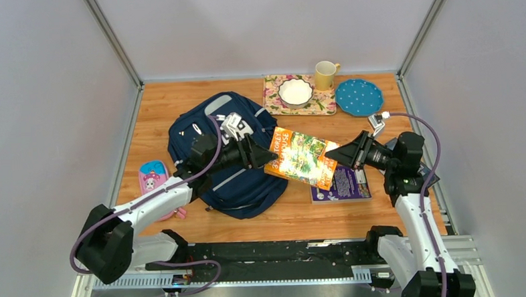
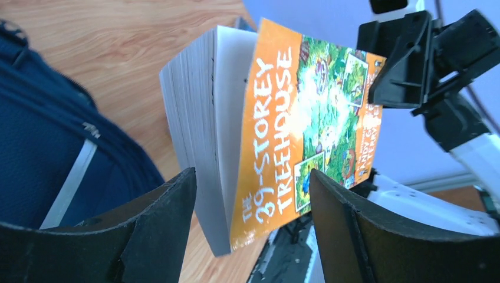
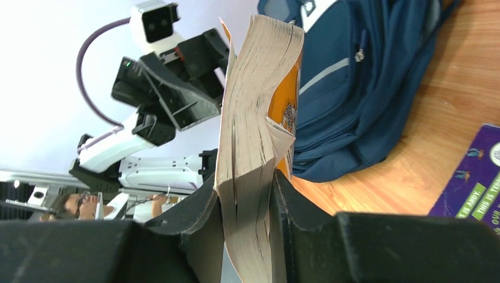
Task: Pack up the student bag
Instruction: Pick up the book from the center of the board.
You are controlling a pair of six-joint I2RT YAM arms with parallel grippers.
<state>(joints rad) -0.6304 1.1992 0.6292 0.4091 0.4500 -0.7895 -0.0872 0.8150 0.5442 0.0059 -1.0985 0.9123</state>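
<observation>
The navy student bag [image 1: 229, 170] lies on the wooden table, left of centre. My right gripper [image 1: 336, 154] is shut on the right edge of a thick orange book, "The 39-Storey Treehouse" [image 1: 301, 157], and holds it in the air just right of the bag. In the right wrist view the fingers [image 3: 200, 230] pinch the book's pages [image 3: 253, 118], with the bag [image 3: 365, 76] behind. My left gripper [image 1: 266, 155] is open at the book's left edge. In the left wrist view the book [image 2: 277, 130] stands between the spread jaws with gaps on both sides, and the bag [image 2: 41, 135] is at the left.
A purple book [image 1: 345, 184] lies flat under the held book. A pink pencil case [image 1: 152, 177] lies left of the bag. At the back stand a white bowl [image 1: 295, 91] on a floral mat, a yellow mug [image 1: 325, 74] and a blue dotted plate [image 1: 358, 96].
</observation>
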